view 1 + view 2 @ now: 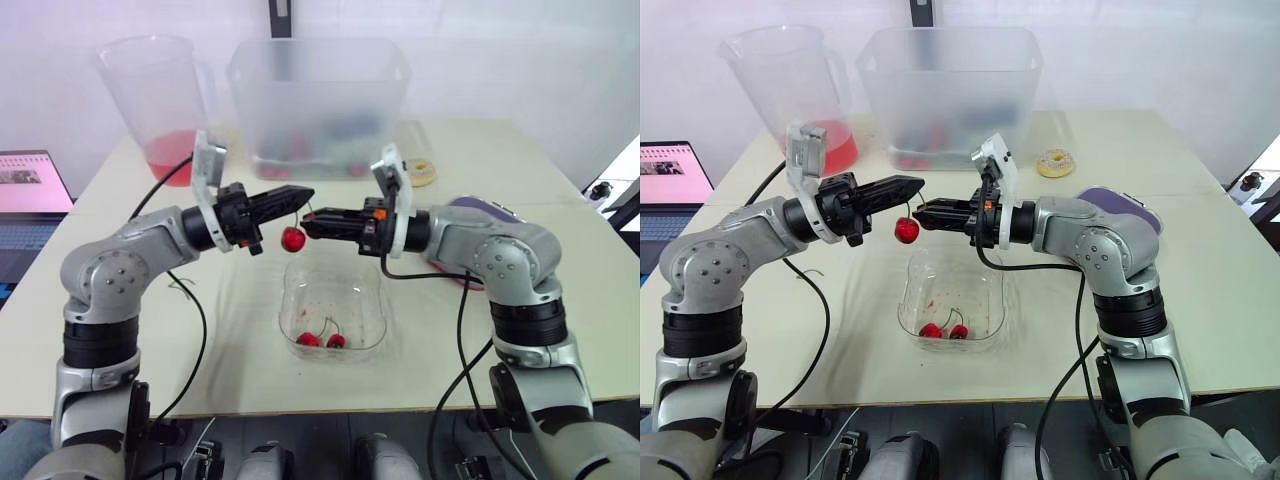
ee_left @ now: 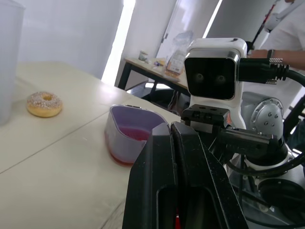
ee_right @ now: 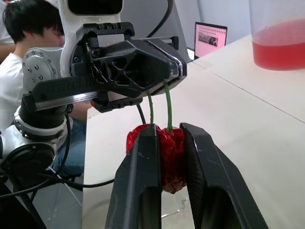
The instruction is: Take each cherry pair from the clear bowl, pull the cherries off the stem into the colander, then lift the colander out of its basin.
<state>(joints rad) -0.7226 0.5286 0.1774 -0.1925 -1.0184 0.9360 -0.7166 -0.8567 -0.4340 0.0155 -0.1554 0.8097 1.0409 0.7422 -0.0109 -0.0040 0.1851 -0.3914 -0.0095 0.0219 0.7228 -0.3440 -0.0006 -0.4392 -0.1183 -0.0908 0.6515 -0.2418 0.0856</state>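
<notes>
Above the clear bowl [image 1: 300, 292] my two grippers meet tip to tip. My left gripper [image 1: 303, 194] is shut on the green stems [image 3: 167, 105] of a cherry pair. A red cherry [image 1: 293, 239] hangs below it. The right wrist view has my right gripper [image 3: 167, 138] shut on a red cherry [image 3: 171, 157] of that pair, with the second cherry bulging beside one finger. Another cherry pair [image 1: 322, 339] lies in the bowl's near end. A purple container [image 1: 485, 208] with a pink inside sits behind my right arm.
At the table's back stand a large translucent tub [image 1: 318, 100] with dark items inside and a pitcher [image 1: 160, 100] holding red liquid. A sprinkled donut [image 1: 422, 171] lies to the tub's right. A laptop [image 1: 30, 185] is at far left. A person [image 3: 19, 28] sits nearby.
</notes>
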